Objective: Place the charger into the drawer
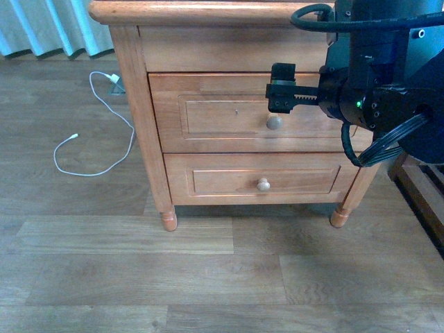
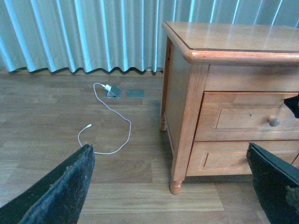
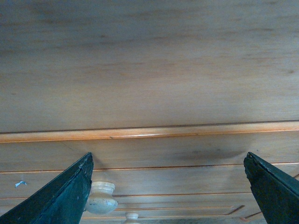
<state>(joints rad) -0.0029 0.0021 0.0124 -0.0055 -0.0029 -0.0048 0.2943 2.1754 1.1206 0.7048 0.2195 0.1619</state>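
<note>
Plank floor (image 1: 208, 277) up front, and the right gripper (image 3: 168, 154) hangs spread wide at the nightstand (image 1: 132, 62), far closer than the left gripper (image 2: 169, 148), also spread. The upper drawer (image 1: 208, 114) is shut. Its knob (image 3: 101, 198) sits off-centre, hard by one finger. Charger in sight.

I am facing a light-brown wooden nightstand (image 1: 135, 104) standing on a grey-brown plank floor (image 1: 208, 277). Pale pleated curtains (image 2: 84, 32) are hanging down to the floor behind it, and a thin white cable (image 1: 129, 127) is lying looped on the floor beside it.
</note>
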